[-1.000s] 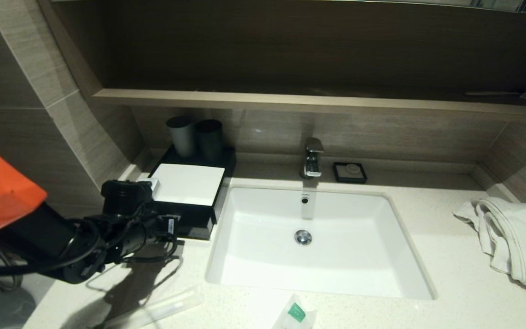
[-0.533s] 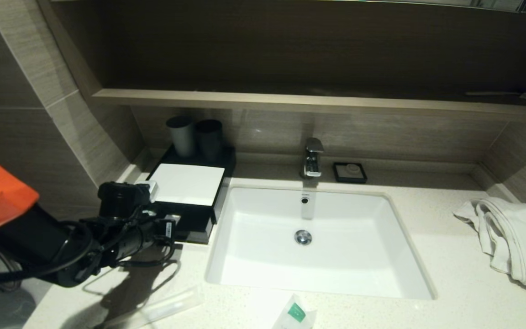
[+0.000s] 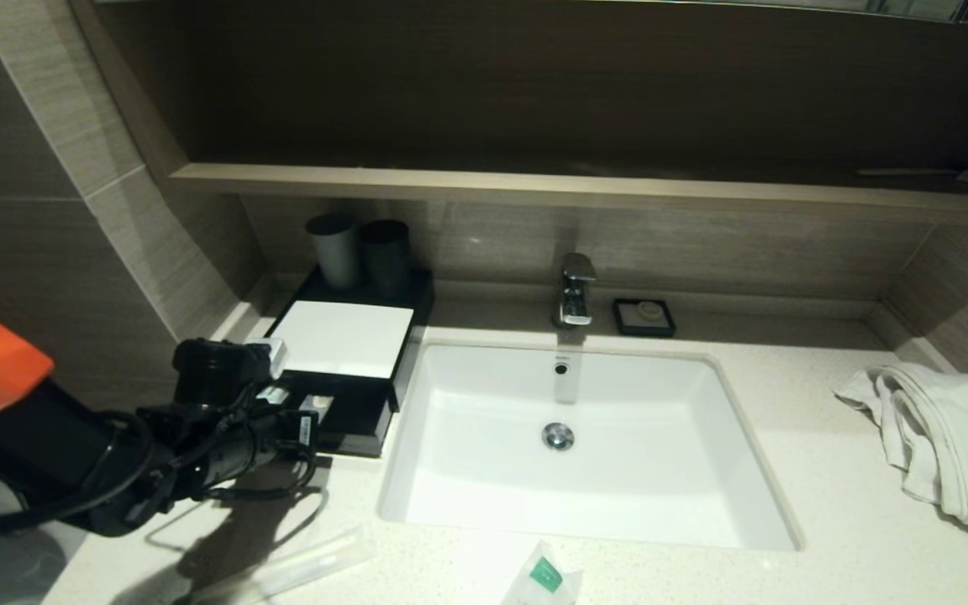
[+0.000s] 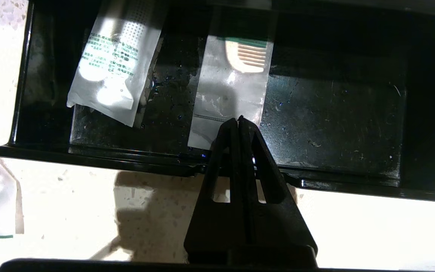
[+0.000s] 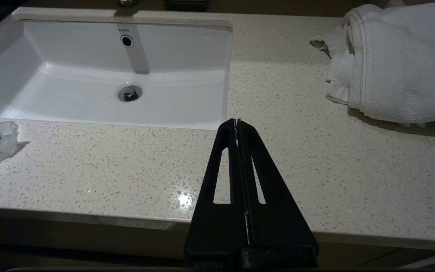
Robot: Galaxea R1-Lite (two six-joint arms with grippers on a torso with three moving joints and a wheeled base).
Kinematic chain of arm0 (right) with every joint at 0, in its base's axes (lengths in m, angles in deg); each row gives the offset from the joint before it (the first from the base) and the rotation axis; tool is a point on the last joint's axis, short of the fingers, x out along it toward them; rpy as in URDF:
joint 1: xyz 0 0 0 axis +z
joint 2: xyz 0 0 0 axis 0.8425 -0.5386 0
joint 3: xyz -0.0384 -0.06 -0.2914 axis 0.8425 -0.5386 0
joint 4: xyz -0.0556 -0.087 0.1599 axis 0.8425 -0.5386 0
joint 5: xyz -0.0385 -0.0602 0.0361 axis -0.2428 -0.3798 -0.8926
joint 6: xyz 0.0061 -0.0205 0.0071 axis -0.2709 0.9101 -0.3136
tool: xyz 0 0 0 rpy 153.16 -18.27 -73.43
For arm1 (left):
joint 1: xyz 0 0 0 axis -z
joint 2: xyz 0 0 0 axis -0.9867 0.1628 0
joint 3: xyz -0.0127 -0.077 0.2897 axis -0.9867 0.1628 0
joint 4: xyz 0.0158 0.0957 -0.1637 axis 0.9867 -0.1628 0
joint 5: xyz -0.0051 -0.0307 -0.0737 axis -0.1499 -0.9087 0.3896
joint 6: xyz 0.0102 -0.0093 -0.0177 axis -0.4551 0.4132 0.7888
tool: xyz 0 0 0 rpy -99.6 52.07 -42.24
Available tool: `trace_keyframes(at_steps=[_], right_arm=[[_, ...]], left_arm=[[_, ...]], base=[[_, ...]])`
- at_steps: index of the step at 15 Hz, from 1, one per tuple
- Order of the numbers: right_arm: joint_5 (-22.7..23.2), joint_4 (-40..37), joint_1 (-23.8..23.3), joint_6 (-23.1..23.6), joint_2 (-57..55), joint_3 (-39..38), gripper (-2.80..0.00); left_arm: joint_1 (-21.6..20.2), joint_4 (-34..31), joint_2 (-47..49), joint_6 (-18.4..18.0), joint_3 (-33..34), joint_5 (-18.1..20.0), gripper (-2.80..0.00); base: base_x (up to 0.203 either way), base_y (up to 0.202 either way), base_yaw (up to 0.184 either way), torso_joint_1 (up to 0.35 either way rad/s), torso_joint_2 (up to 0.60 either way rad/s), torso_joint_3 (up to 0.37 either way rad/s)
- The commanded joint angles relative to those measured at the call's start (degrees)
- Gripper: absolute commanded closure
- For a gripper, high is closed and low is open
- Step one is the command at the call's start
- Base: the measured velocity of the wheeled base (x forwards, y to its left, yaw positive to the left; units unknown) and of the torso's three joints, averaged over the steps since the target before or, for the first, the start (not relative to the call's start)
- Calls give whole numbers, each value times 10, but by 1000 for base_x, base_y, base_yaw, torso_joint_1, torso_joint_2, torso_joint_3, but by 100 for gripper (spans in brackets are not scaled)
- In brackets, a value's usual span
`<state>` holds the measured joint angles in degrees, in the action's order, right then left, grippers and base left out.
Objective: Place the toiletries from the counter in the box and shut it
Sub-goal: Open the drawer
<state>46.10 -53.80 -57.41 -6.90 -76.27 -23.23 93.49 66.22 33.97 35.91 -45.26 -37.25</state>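
Over the box's (image 3: 341, 340) open drawer, the clenched left gripper (image 4: 238, 120) overlaps 1 comb sachet (image 4: 234, 81).

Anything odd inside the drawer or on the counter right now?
Water droplets speckle the floor of the black box's pulled-out drawer between the white printed sachet, lying askew, and the clear comb packet. The shut left gripper hovers over the drawer's front edge. Nothing looks damaged.

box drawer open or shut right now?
Open. The drawer is pulled out of the box, showing a comb packet and a printed sachet inside. The left gripper, fingers shut, sits over its front edge.
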Motion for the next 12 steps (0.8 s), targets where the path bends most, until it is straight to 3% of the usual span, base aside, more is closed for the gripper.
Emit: trace_keyframes(at_steps=[1, 12], right_arm=[[0, 0, 0, 0, 0, 0, 0], [0, 0, 0, 0, 0, 0, 0]], left_arm=[[0, 2, -6, 1, 3, -1, 0], [0, -17, -34, 1, 34, 0, 0]], base=[[0, 0, 0, 0, 0, 0], [0, 0, 0, 0, 0, 0]])
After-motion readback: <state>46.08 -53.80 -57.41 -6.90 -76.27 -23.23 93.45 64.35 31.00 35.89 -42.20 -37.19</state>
